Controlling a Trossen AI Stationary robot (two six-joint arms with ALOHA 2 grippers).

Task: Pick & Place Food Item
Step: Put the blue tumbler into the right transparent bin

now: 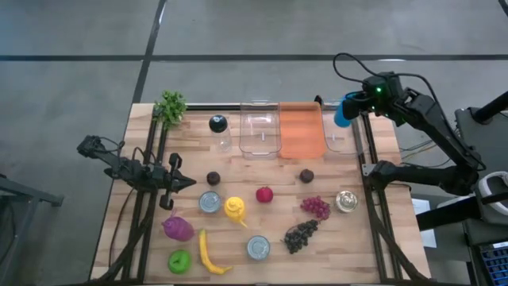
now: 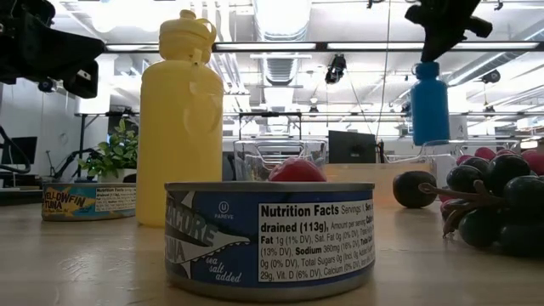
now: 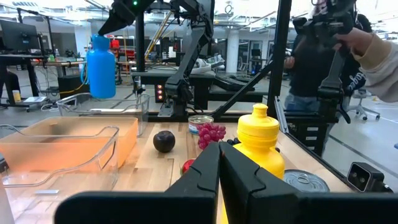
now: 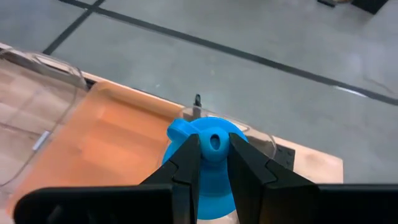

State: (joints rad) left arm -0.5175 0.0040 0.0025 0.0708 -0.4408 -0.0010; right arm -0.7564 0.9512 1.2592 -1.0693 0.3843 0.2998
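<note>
A blue toy bottle (image 1: 342,111) hangs above the far right of the table, over the rightmost clear bin (image 1: 336,141), with my right gripper (image 4: 213,140) shut on its top. The low view shows the bottle (image 2: 430,102) under the dark gripper (image 2: 442,34), and it also shows in the left wrist view (image 3: 101,65). An orange bin (image 1: 302,131) and another clear bin (image 1: 260,127) stand beside it. My left gripper (image 1: 186,183) waits shut and level at the table's left, holding nothing. My right gripper pinches the blue bottle's cap (image 4: 214,127) between its two fingers. The fingers come from above, slanting down. The bottle hangs upright below them, lifted clear of the table and of the bin.
Spread over the table's near half are a yellow bottle (image 1: 235,209), tuna cans (image 1: 209,202) (image 1: 258,247) (image 1: 346,201), a red fruit (image 1: 264,194), grapes (image 1: 315,206) (image 1: 302,234), a purple bottle (image 1: 178,229) and a green vegetable (image 1: 179,260). Greens (image 1: 170,106) stand at the far left. A person (image 3: 348,50) stands beyond the table.
</note>
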